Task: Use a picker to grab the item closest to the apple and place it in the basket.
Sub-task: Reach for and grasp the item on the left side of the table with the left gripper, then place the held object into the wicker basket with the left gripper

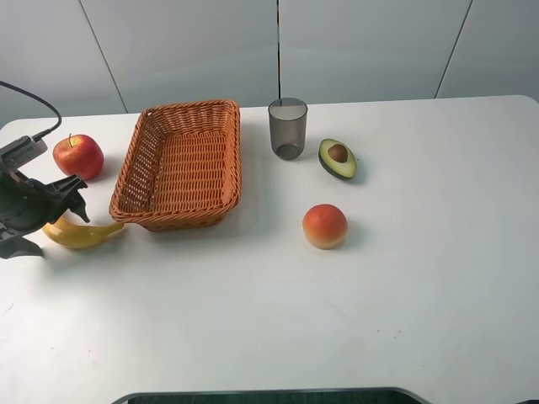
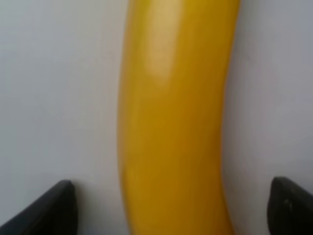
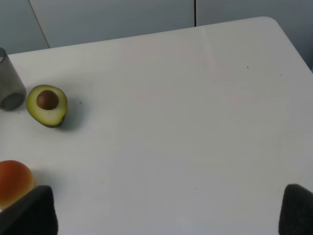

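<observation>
Left gripper (image 1: pixel 46 220): one, at the far left edge of the high view, low over the counter (image 1: pixel 404 295). In the left wrist view its two dark fingertips (image 2: pixel 49 210) stand wide apart on either side of the banana. A strip of white counter shows between each tip and the fruit, so the gripper is spread and clasps nothing.
Apple (image 1: pixel 77 156): one, red, at the upper left, just left of the basket.
Banana (image 1: pixel 82 234): one, yellow, the task's item. It lies flat on the counter below the apple, at the left of the frame. Its right tip is at the basket's lower left corner, and its left end is under the gripper.
Basket (image 1: pixel 181 168): one, orange wicker, rectangular, left of centre in the upper half, with nothing inside.
Cup (image 1: pixel 287 128): one, grey and see-through, upright, upper centre, just right of the basket.
Avocado half (image 1: pixel 338 158): one, cut face up with the pit showing, right of the cup.
Round red-orange fruit (image 1: pixel 325 225): one, near centre, below the avocado half.
Right gripper (image 3: pixel 164 210): one, seen only in its own wrist view. Its two tips are set far apart over bare counter, holding nothing.
</observation>
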### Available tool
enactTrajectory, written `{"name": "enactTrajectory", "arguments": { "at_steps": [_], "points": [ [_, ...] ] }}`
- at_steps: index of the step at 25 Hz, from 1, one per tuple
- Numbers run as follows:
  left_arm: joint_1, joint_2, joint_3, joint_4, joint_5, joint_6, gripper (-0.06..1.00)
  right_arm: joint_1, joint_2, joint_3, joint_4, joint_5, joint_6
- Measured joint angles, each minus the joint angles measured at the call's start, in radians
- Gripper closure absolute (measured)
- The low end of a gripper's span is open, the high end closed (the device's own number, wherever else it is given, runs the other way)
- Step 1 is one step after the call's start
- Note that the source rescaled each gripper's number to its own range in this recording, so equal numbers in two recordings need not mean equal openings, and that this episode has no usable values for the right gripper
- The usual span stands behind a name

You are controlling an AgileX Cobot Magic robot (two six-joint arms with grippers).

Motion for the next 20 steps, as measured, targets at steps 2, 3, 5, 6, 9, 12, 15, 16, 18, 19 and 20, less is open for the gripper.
{"name": "enactTrajectory", "arguments": {
  "at_steps": [2,3,5,6,9,12,15,16,18,19,20],
  "points": [
    [0.0,0.0,-0.002,-0.006,-0.003,0.0,-0.06,0.0,0.0,0.0,0.0,0.0,0.0],
    [0.0,0.0,-0.002,-0.007,-0.003,0.0,-0.06,0.0,0.0,0.0,0.0,0.0,0.0],
    [0.0,0.0,-0.002,-0.007,-0.005,0.0,-0.06,0.0,0.0,0.0,0.0,0.0,0.0],
    [0.0,0.0,-0.002,-0.009,-0.008,0.0,-0.06,0.0,0.0,0.0,0.0,0.0,0.0],
    [0.0,0.002,-0.002,-0.012,-0.01,0.0,-0.03,0.0,0.0,0.0,0.0,0.0,0.0],
    [0.0,0.003,-0.002,-0.014,-0.01,0.0,0.27,0.0,0.0,0.0,0.0,0.0,0.0],
    [0.0,0.009,-0.002,-0.018,-0.008,-0.002,0.94,0.0,0.0,0.0,0.0,0.0,0.0],
    [0.0,0.009,-0.002,-0.02,-0.009,-0.002,0.91,0.0,0.0,0.0,0.0,0.0,0.0],
    [0.0,0.009,-0.002,-0.025,-0.009,-0.002,0.91,0.0,0.0,0.0,0.0,0.0,0.0],
    [0.0,0.009,-0.002,-0.03,-0.009,-0.002,0.91,0.0,0.0,0.0,0.0,0.0,0.0],
    [0.0,0.009,-0.002,-0.034,-0.011,-0.002,0.91,0.0,0.0,0.0,0.0,0.0,0.0]
  ]
}}
